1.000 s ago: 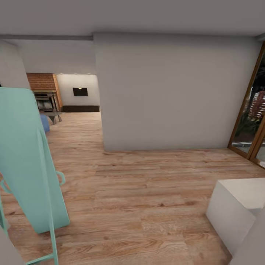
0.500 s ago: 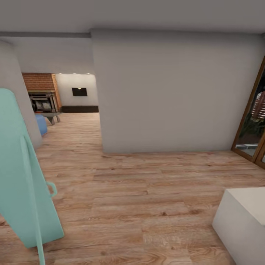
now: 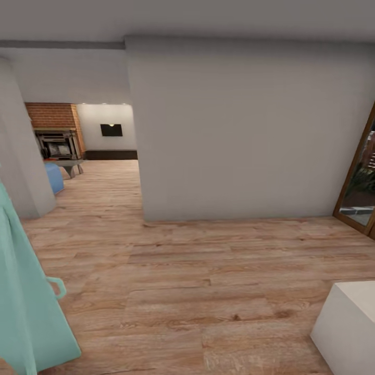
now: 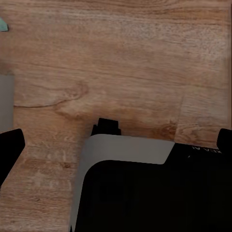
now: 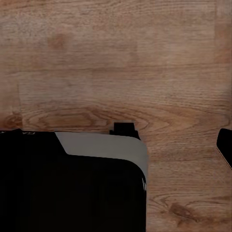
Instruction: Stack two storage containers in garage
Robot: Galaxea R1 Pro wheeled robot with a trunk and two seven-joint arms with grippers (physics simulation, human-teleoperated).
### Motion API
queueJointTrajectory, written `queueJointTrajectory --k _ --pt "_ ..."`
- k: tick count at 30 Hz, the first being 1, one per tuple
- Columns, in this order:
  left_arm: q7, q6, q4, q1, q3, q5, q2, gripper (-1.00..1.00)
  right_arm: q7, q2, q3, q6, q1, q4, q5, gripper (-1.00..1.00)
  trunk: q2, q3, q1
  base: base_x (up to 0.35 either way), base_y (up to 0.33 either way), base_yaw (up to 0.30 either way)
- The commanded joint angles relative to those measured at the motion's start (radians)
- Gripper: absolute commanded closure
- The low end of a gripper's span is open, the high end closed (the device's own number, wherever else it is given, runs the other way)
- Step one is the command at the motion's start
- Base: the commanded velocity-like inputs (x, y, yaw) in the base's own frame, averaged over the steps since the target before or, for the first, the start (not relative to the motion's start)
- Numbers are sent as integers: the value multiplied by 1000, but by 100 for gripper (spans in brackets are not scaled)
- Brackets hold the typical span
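Note:
The storage containers are out of view. I stand on light wood-plank floor [image 3: 208,291] in a passage. Through an opening at the far left I see part of the living room, with its red brick fireplace [image 3: 52,117] and a blue sofa corner [image 3: 53,177]. In the left wrist view my left gripper [image 4: 117,142] hangs open over the planks, one dark fingertip [image 4: 10,145] at each side edge and nothing between them. My right gripper [image 5: 117,140] also looks open and empty above the floor, with one fingertip [image 5: 225,145] showing at the edge.
A broad pale grey wall block [image 3: 245,130] stands straight ahead. A tall teal leaning object [image 3: 26,302] is close on the left, and a white block [image 3: 349,323] sits low on the right. A wood-framed glass door [image 3: 362,182] is at the right edge.
The whole view has shifted: the teal object and the white block have slid outward and down, and the opening to the living room shows wider. The camera has moved, not the things.

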State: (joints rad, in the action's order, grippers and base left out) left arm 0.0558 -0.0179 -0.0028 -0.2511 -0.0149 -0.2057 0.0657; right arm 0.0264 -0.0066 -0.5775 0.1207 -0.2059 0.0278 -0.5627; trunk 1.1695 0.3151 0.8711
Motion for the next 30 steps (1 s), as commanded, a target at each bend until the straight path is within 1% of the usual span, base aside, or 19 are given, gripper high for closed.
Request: queueJointTrajectory --k 1,30 --pt "4 -2 0 0 -2 -9 0 -100 3 0 -8 5 -1 3 -9 -100 1 1 1 321 0 0" --pt "4 -2 0 0 -2 -9 0 -100 1 2 -8 7 -3 3 -11 -100 1 1 1 321 0 0"
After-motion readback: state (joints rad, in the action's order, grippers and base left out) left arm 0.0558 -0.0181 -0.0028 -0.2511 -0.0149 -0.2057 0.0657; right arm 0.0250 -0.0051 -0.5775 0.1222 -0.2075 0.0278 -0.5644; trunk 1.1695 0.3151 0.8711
